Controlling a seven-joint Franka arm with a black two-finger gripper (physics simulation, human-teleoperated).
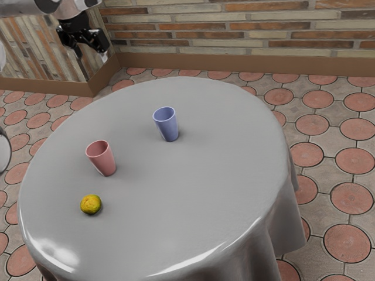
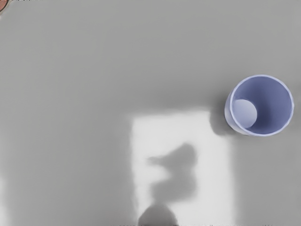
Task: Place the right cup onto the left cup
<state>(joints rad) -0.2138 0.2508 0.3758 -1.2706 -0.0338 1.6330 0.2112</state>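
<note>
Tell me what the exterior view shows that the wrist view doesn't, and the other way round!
Exterior view: the pink cup, the yellow fruit, the brick wall and my black hand, its fingers apart.

Wrist view: the round bottom inside the blue cup, and a bright patch with a dark shadow in it.

Both: the blue cup standing on the gray table, and some reddish floor, just a tiny corner of it in the wrist view.
</note>
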